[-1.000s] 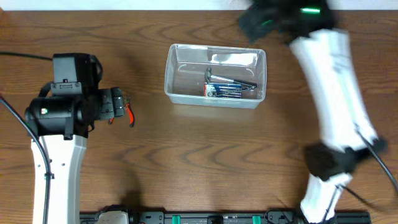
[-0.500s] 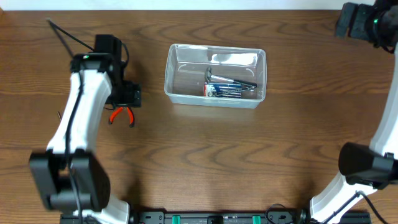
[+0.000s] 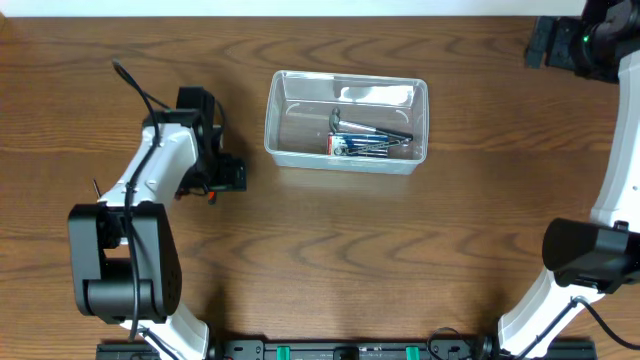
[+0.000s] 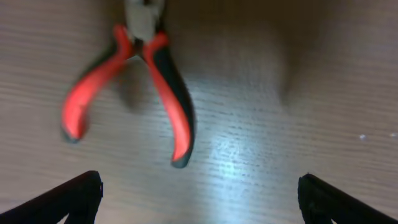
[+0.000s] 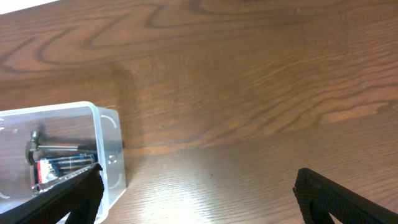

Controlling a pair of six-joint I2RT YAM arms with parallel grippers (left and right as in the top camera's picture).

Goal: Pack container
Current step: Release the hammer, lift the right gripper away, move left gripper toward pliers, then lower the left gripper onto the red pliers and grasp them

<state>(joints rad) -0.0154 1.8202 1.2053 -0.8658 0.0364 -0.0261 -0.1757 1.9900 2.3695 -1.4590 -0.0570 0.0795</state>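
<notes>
Worktop [image 3: 330, 250]: brown wood grain from overhead, carrying everything.
Container [image 3: 346, 120]: clear tub standing upright between the two tools and close beside the left one, well apart from the right.
Contents: small hammer [image 3: 345, 121] and blue-handled tools [image 3: 375, 146] lying in the half nearer the right tool.
Left tool [image 3: 224, 176]: hangs low over the pliers [image 3: 190, 188], whose red handle tips show just beside it.
Right tool [image 3: 545, 42]: dark shape at the far corner; its fingers cannot be read from overhead.
Left wrist, pliers: flat on the worktop just ahead of the left tool, handles spread and pointing back toward it, offset to the finger at the picture's left.
Left wrist, tool state: fingers wide apart, not touching the pliers.
Right wrist, container: ahead of the right tool and off toward the picture's left edge, well apart; the hammer shows through its open top.
Right wrist, tool state: fingers wide apart above the wood, gripping nothing.
</notes>
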